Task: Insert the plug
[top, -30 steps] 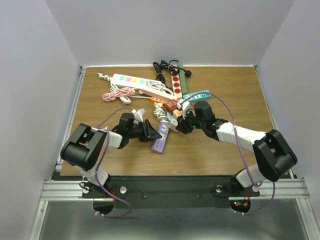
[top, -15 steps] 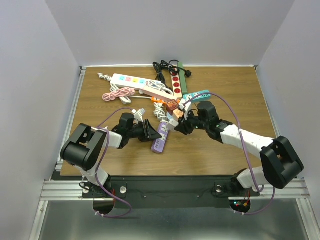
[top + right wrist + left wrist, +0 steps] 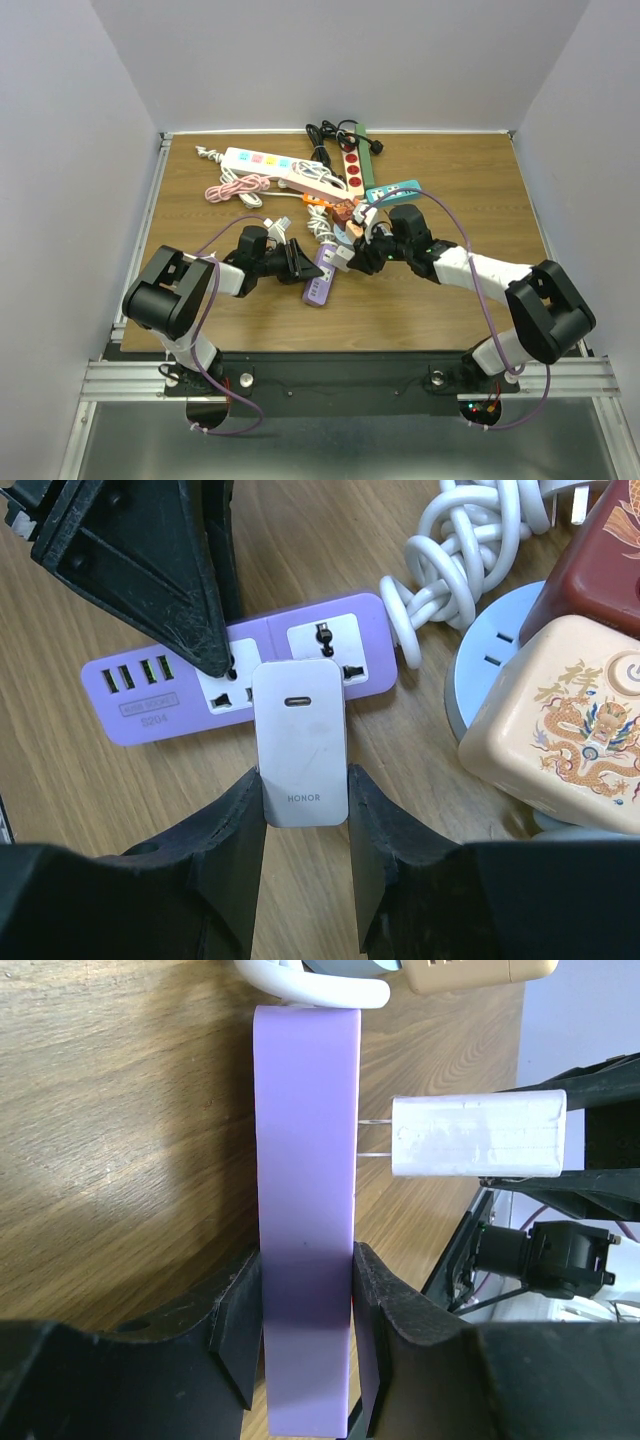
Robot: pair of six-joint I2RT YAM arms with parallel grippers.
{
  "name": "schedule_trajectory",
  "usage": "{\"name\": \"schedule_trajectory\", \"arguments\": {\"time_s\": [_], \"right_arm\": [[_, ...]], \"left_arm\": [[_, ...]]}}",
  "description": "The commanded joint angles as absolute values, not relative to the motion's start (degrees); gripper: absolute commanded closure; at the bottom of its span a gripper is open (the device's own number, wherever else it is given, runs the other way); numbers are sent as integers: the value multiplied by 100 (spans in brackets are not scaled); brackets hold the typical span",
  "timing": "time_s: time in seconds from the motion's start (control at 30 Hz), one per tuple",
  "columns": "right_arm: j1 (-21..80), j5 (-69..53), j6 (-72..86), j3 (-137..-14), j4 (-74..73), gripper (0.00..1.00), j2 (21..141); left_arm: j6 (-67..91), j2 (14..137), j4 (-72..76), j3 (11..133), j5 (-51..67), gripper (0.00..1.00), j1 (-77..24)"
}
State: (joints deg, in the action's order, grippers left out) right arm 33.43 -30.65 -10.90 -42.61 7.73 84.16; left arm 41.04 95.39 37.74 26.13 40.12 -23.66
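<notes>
A purple power strip (image 3: 322,275) lies on the wooden table near its middle. My left gripper (image 3: 297,262) is shut on its middle; in the left wrist view the strip (image 3: 305,1200) stands between the fingers. My right gripper (image 3: 362,250) is shut on a white plug adapter (image 3: 343,258). In the right wrist view the adapter (image 3: 299,742) hangs over the strip (image 3: 160,685), between its two sockets. In the left wrist view the adapter (image 3: 478,1136) has its two prongs at the strip's face, their tips just touching it.
A cream adapter (image 3: 555,730) and a red-brown one (image 3: 605,555) sit on a round light-blue socket beside the strip, with a coiled white cable (image 3: 470,555). Behind lie a white strip (image 3: 265,162), a pink cable (image 3: 238,187), a red strip (image 3: 351,170) and black cables.
My right gripper has moved a little with the white adapter, bringing it against the purple strip. My left arm has not moved.
</notes>
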Motion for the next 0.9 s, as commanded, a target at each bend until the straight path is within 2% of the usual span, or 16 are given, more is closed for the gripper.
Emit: {"name": "schedule_trajectory", "arguments": {"time_s": [0.0,0.87], "right_arm": [[3340,-3147,-1213,-4517,1178,99,8473],[3357,-3094,-1283,-4553,1169,99,8737]], "left_arm": [[3384,10160,1916,2136,3181,100,-2496],[3480,10327,2215,2127,3709,100,-2487]]}}
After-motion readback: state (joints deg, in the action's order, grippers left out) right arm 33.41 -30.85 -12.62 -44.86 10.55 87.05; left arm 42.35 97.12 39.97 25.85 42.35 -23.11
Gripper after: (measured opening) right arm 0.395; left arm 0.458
